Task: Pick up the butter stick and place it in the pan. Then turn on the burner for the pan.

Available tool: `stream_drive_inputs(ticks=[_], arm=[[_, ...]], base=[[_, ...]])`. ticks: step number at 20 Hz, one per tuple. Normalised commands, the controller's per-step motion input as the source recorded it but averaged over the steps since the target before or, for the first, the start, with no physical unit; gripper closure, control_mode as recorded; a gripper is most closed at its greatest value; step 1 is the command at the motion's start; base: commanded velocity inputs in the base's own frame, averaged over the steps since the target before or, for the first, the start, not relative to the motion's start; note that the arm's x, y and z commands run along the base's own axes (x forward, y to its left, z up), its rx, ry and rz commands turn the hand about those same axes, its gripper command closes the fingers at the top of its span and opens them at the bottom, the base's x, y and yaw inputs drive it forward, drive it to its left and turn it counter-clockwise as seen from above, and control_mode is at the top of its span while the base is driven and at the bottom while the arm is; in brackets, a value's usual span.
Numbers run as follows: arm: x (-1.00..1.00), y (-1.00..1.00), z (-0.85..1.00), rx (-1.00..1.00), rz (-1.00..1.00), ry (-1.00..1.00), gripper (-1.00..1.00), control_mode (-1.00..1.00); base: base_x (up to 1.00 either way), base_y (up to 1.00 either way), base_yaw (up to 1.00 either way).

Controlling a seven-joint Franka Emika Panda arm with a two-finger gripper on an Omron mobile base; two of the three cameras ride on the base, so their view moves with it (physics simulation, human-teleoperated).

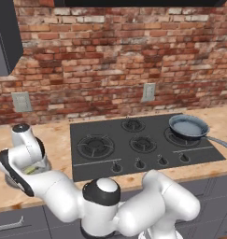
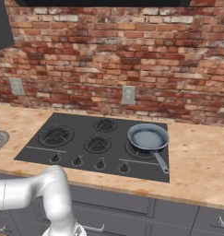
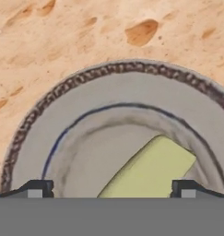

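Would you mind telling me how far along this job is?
Nothing is finished: the pale yellow butter stick lies on the light-grey round plate. In hand: the open tool straddles it, ungrasped. Left: moving it into the dark grey pan, then the burner.

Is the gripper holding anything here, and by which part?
Nothing is held. The gripper is open above the butter stick on the plate.

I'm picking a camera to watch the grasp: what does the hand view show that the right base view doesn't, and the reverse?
Hand view: the butter stick lying on the grey plate, with the open gripper straddling it. Right base view: the pan on the stovetop, its knobs and the brick wall. Shared: the wooden counter and that plate, just its edge at the right base view's left border.
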Motion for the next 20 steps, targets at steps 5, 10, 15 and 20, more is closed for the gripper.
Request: stream_drive_inputs(ticks=[5,10,15,20], arm=[[0.00,0.18,-0.37,0.00,-0.02,0.00,-1.00,-1.00],[-0.03,0.14,-0.39,0.02,-0.05,0.00,-1.00,-1.00],[-0.57,0.00,-0.19,0.05,-0.12,-0.01,-1.00,-1.00],[-0.68,0.00,-0.20,0.03,-0.15,-0.01,-1.00,-1.00]], base=[[0.00,0.00,0.00],[0.00,0.00,0.00],[0.00,0.00,0.00],[0.00,0.00,0.00]])
